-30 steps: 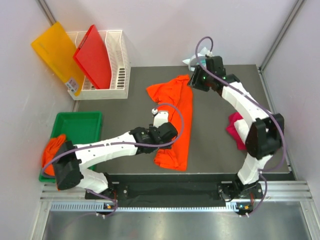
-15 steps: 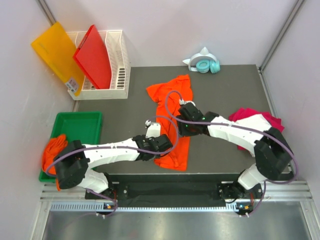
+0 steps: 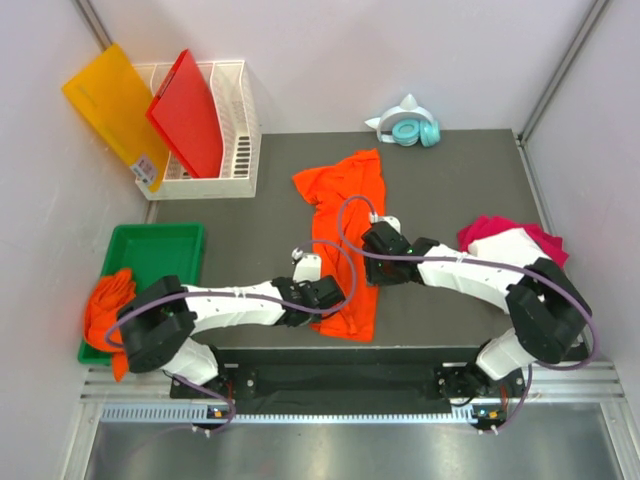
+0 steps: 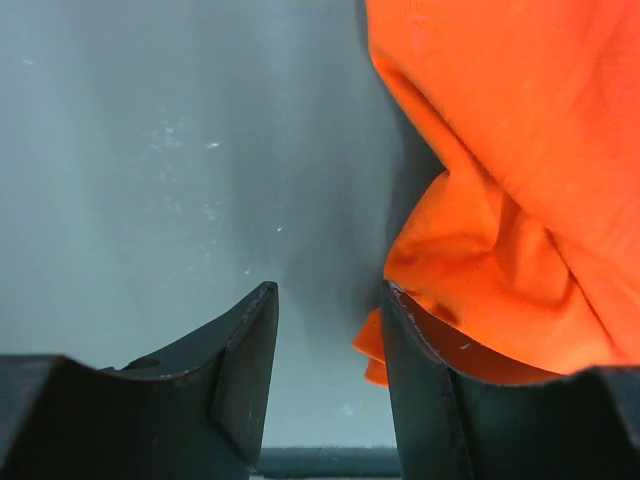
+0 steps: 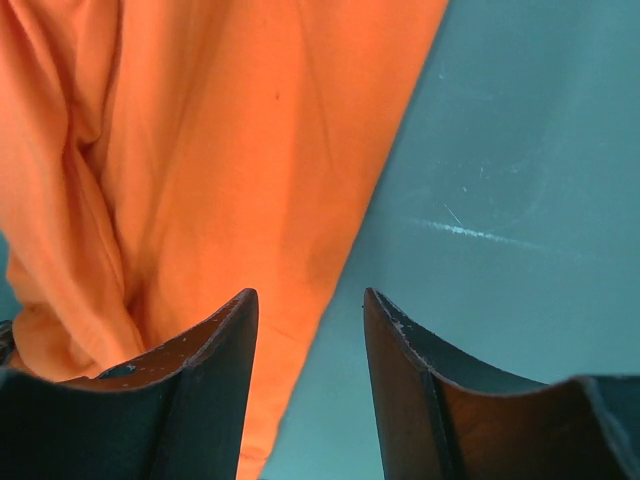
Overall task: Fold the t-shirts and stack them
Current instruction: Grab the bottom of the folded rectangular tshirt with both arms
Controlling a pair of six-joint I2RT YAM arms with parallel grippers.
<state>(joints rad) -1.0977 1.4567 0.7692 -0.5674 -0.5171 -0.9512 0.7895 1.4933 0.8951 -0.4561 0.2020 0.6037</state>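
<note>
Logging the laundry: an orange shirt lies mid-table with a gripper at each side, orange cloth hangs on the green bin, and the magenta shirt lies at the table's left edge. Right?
The magenta shirt lies at the right edge of the table, not left; the top external view shows it. The orange shirt, left gripper, right gripper, orange cloth and green bin are as you say.

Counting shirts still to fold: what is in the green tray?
An orange shirt spills over the near left corner of the green tray; the left arm covers the near edge, so more may hide there.
</note>
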